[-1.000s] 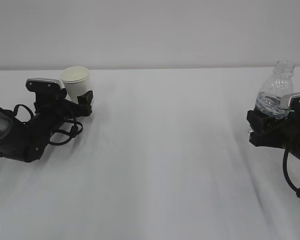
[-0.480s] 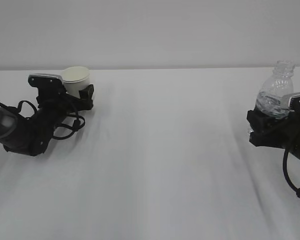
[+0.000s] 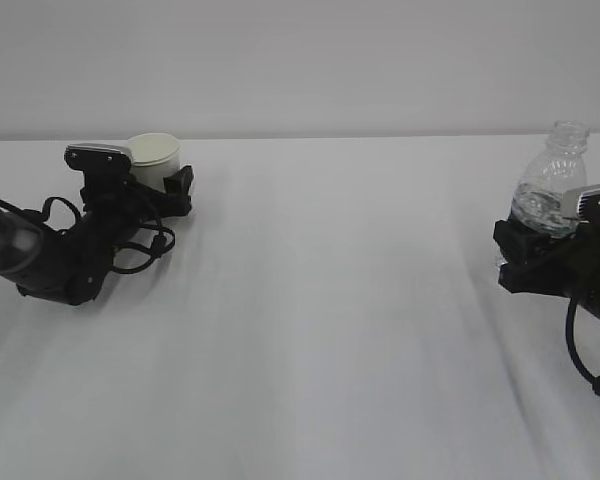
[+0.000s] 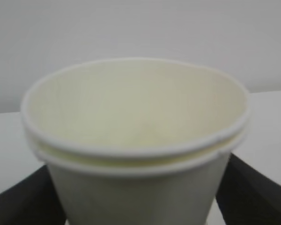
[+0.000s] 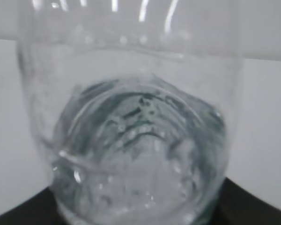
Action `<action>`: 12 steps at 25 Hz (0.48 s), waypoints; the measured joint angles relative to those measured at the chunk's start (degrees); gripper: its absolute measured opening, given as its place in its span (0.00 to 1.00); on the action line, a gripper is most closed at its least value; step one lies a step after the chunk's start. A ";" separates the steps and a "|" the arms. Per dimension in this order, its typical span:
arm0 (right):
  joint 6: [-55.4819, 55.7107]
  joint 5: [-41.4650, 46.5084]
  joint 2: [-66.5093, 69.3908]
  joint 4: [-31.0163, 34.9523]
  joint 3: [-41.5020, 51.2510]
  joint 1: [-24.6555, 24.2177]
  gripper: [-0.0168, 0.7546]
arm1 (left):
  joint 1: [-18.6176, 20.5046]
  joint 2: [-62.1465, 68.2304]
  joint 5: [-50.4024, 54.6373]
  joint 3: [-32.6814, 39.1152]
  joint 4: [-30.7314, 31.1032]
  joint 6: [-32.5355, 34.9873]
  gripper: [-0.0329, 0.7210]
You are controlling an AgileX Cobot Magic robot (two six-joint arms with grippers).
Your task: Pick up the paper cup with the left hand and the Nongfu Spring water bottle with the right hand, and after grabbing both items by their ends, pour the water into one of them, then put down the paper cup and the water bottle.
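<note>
Cup (image 3: 154,157) sits between my spread left fingers (image 3: 180,190); I should close low and square. Right gripper (image 3: 528,258) clamps the bottle (image 3: 550,190).

On the table (image 3: 320,320), the paper cup (image 3: 156,160) stands at ten o'clock, far left, between the left gripper (image 3: 165,185) fingers. The water bottle (image 3: 550,185) stands at three o'clock, far right, inside the right gripper (image 3: 525,255), well apart from the cup.
</note>
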 joint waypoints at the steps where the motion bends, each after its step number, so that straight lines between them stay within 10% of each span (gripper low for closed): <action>1: 0.00 0.00 0.00 0.00 0.00 0.00 0.51 | 0.00 0.00 0.00 -0.29 0.00 0.00 0.92; 12: 0.00 0.00 0.00 0.00 0.00 0.00 0.51 | 0.00 0.00 0.00 -1.04 0.10 0.00 0.90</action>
